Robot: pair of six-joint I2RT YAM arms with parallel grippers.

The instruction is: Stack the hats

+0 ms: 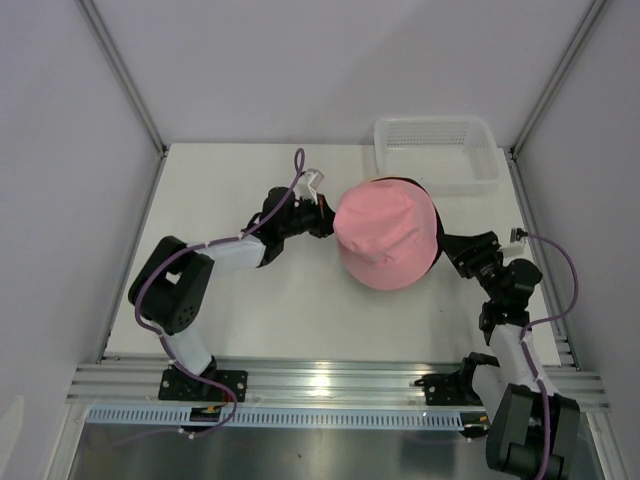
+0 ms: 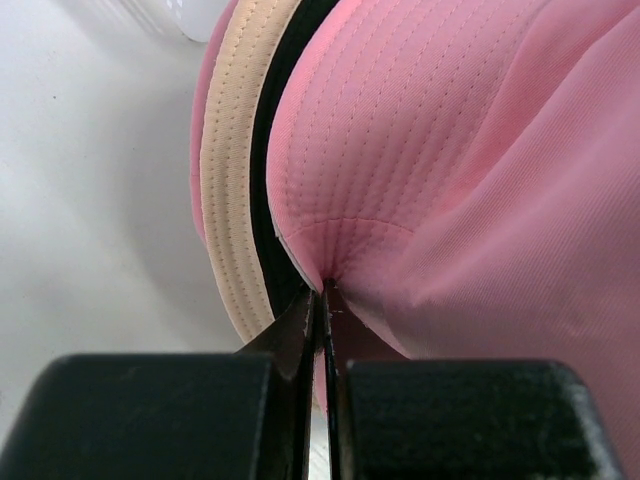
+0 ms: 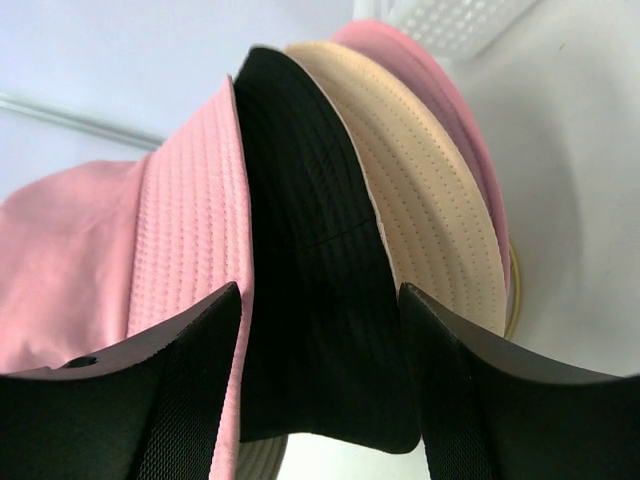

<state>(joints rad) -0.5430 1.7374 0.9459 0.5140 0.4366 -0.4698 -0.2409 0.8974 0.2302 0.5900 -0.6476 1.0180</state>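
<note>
The hats sit as one stack right of the table's middle, with a pink hat [image 1: 385, 235] on top. In the left wrist view the top pink hat [image 2: 430, 150] lies over a black brim [image 2: 275, 130], a beige brim [image 2: 235, 180] and a lower pink brim [image 2: 200, 130]. My left gripper [image 2: 325, 300] is shut on the edge of the top pink hat's brim, at the stack's left side [image 1: 325, 218]. At the stack's right side, my right gripper [image 3: 320, 295] stands open with the black brim [image 3: 310, 260] between its spread fingers, beside the pink brim [image 3: 150, 230] and the beige brim [image 3: 430, 210].
A clear plastic bin [image 1: 437, 150] stands at the table's back right, just behind the stack. The thin edge of a yellow hat peeks out under the brims. Both arms reach in from the near edge, one on each side of the stack.
</note>
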